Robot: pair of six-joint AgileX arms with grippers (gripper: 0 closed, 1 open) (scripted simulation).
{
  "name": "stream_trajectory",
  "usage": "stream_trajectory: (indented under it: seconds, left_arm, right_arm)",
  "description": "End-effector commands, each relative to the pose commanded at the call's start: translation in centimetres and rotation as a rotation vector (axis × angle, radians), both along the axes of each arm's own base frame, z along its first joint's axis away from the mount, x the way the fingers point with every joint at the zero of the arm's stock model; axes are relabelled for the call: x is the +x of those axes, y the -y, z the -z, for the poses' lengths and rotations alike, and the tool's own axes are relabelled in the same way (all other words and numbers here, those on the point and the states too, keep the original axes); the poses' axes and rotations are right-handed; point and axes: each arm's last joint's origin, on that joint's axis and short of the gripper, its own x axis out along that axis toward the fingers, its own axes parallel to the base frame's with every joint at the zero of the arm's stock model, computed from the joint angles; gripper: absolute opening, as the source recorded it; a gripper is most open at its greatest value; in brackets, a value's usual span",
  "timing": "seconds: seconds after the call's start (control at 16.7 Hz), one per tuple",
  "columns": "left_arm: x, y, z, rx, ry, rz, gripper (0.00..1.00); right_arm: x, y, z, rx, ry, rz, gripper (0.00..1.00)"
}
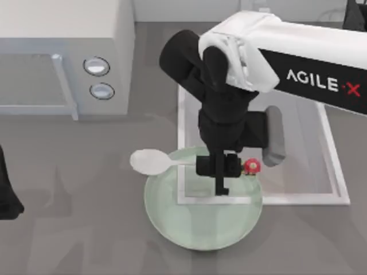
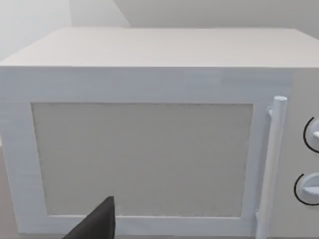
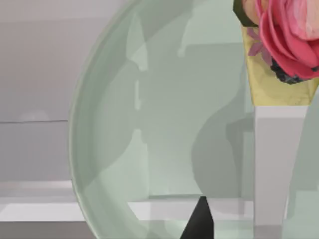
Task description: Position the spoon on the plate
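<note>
The white spoon lies level over the far edge of the pale green plate. Its oval bowl reaches past the plate's left rim, and its pink flower knob points right. My right gripper hangs straight down over the plate and is shut on the spoon's thin handle near its middle. In the right wrist view the plate shows close up, with one dark fingertip in front of it. My left arm is parked at the table's left edge.
A white microwave stands at the back left, and its door and handle face the left wrist camera. A white-framed mat lies under the plate's far right part. A pink flower on a yellow block shows in the right wrist view.
</note>
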Motion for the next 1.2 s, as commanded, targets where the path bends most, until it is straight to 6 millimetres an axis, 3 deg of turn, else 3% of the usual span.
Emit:
stream_trajectory:
  seconds: [0.42, 0.66, 1.2]
  left_arm:
    - [0.0, 0.0, 0.0, 0.000, 0.000, 0.000, 1.00]
    - [0.0, 0.0, 0.0, 0.000, 0.000, 0.000, 1.00]
    - [0.0, 0.0, 0.0, 0.000, 0.000, 0.000, 1.00]
  right_arm:
    - [-0.8, -1.4, 4.9, -0.035, -0.063, -0.042, 0.00]
    - [-0.8, -1.4, 4.9, -0.035, -0.063, -0.042, 0.00]
    - [-0.8, -1.4, 4.9, -0.035, -0.063, -0.042, 0.68]
